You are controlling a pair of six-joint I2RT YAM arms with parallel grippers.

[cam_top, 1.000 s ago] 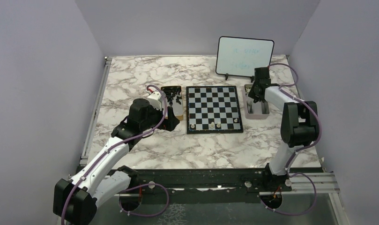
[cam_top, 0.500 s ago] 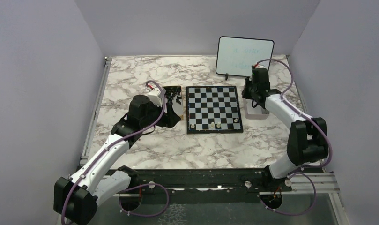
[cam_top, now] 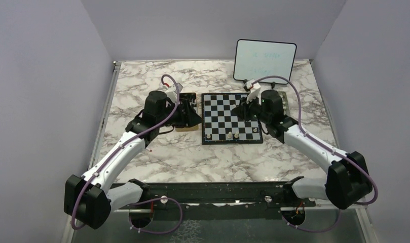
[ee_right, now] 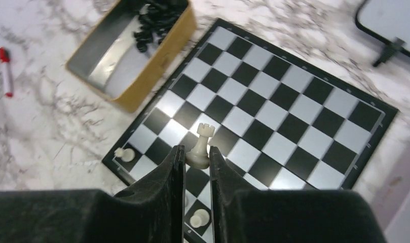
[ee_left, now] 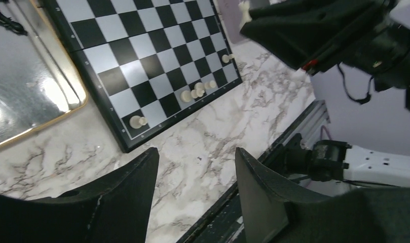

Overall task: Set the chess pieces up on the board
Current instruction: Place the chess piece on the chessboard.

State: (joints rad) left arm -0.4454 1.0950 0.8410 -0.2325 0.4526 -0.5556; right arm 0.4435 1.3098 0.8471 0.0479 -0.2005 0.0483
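The black-and-white board (cam_top: 230, 117) lies mid-table. Several cream-white chess pieces (cam_top: 228, 135) stand along its near row, also seen in the left wrist view (ee_left: 138, 121). My right gripper (ee_right: 196, 152) hovers over the middle of the board, shut on a cream-white rook (ee_right: 201, 144) held by its base. My left gripper (ee_left: 196, 154) is open with nothing between its fingers, above the tray's right edge, just off the board's left side. In the top view it (cam_top: 191, 116) hangs over the gold-rimmed tray.
The gold-rimmed metal tray (ee_right: 152, 76) left of the board holds black pieces (ee_right: 154, 20). A red marker (ee_right: 5, 71) lies on the marble left of it. An upright whiteboard (cam_top: 265, 61) stands behind the board.
My right arm has swung from the right side of the table to above the board, carrying the rook. My left gripper has shifted slightly away from me and its jaws have narrowed.
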